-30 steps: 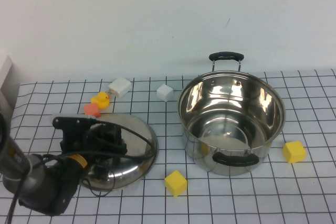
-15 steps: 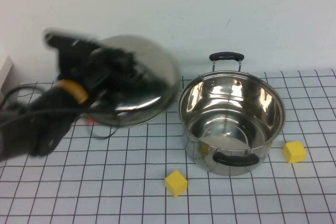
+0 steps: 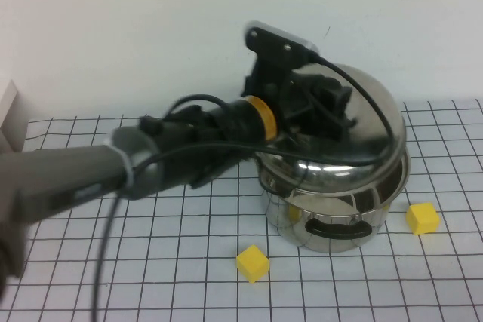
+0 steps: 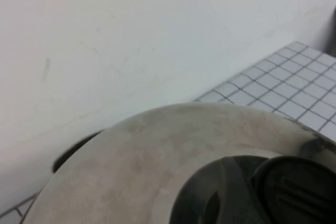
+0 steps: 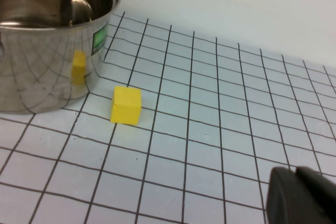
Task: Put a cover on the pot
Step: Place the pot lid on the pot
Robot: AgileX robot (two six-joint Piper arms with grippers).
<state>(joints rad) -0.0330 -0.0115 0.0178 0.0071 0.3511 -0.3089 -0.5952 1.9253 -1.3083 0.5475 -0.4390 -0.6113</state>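
Note:
The shiny steel pot (image 3: 332,220) with black loop handles stands on the gridded table at the right. My left gripper (image 3: 326,107) is shut on the black knob of the domed steel lid (image 3: 362,122) and holds the lid over the pot's mouth, tilted, with its front edge close to the rim. In the left wrist view the lid (image 4: 157,150) fills the lower half of the frame and the knob (image 4: 299,187) sits by the jaws. My right gripper (image 5: 302,195) is low over the table, apart from the pot (image 5: 47,51), its fingers together and empty.
A yellow cube (image 3: 252,262) lies in front of the pot to its left. Another yellow cube (image 3: 423,217) lies beside the pot on its right; it also shows in the right wrist view (image 5: 126,105). My left arm (image 3: 113,164) stretches across the table's left half.
My left gripper lifted the lid off the table at the left, carried it up and to the right, and now holds it over the pot. The pot and cubes have not moved.

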